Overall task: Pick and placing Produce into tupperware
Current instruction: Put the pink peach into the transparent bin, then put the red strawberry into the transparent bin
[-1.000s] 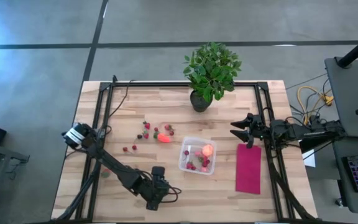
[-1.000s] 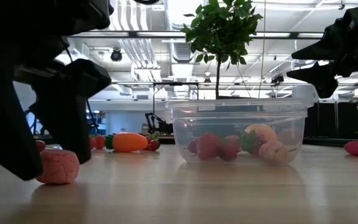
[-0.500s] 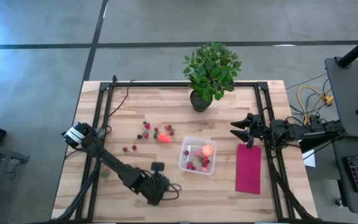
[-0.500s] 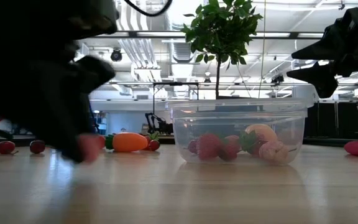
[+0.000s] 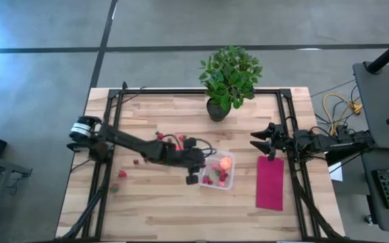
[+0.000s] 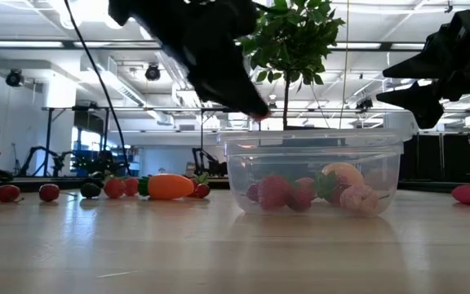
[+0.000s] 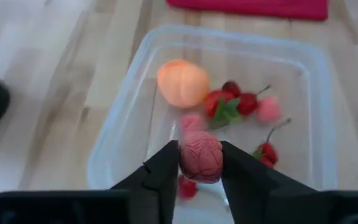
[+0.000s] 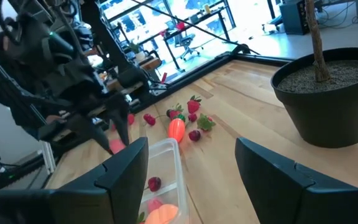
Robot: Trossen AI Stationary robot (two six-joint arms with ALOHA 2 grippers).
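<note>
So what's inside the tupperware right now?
The tupperware holds a round orange-pink fruit and several small red pieces. The left gripper, holding a pink piece, covers part of its floor.

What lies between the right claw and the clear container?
Only bare wood of the table lies between the right claw and the container, seen from the high view.

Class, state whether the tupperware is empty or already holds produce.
Partly filled: the tupperware holds an orange fruit and several red berries.
</note>
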